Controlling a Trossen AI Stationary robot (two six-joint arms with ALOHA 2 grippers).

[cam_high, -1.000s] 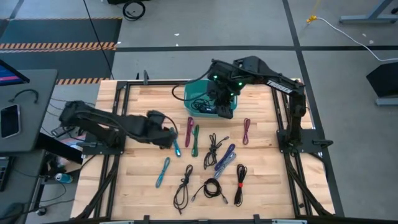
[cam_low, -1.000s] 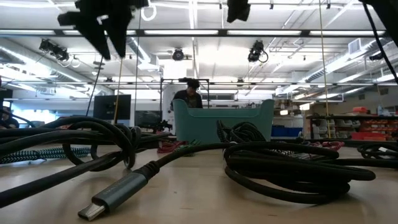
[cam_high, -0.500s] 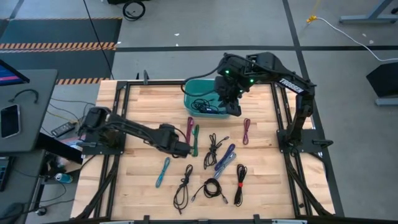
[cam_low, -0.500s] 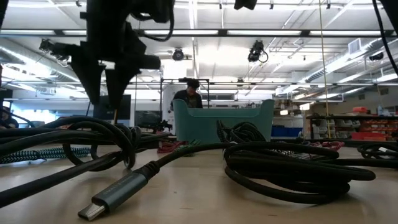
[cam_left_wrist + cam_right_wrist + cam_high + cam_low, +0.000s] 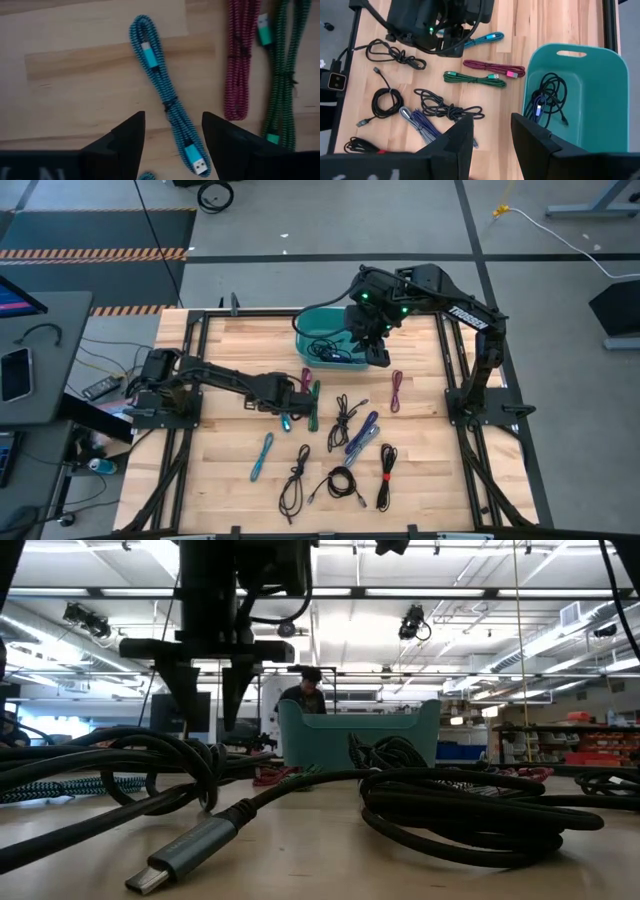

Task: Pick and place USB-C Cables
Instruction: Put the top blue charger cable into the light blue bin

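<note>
1. From overhead, the teal rectangular plastic bin (image 5: 330, 340) sits at the far middle of the pale wooden slatted table (image 5: 220, 480), and most of the USB-C cables (image 5: 345, 420) lie scattered in front of it, toward the near edge.
2. The left gripper (image 5: 287, 408) reaches in low from the bin's left front, ending just beside a magenta braided cable (image 5: 305, 388) and a green braided cable (image 5: 314, 405).
3. The left wrist view shows what the overhead cannot: the left gripper's (image 5: 172, 140) fingers stand apart, empty, straddling a folded blue braided cable (image 5: 165, 105) (its silver plug lies between the tips), with the magenta cable (image 5: 240, 65) and green cable (image 5: 280, 90) alongside.
4. The right gripper (image 5: 372, 345) hangs over the bin's right side. Its own view shows its fingers (image 5: 452, 145) parted with nothing between them, and there you can see dark coiled cables, one with a purple-blue strand (image 5: 547, 102), lying inside the bin (image 5: 600, 100).
5. At table height, the bin's (image 5: 360, 735) contents are hidden by its wall; big black coils (image 5: 470, 805) fill the foreground, and a person (image 5: 303, 690) behind the bin is partly cut off by it.
</note>
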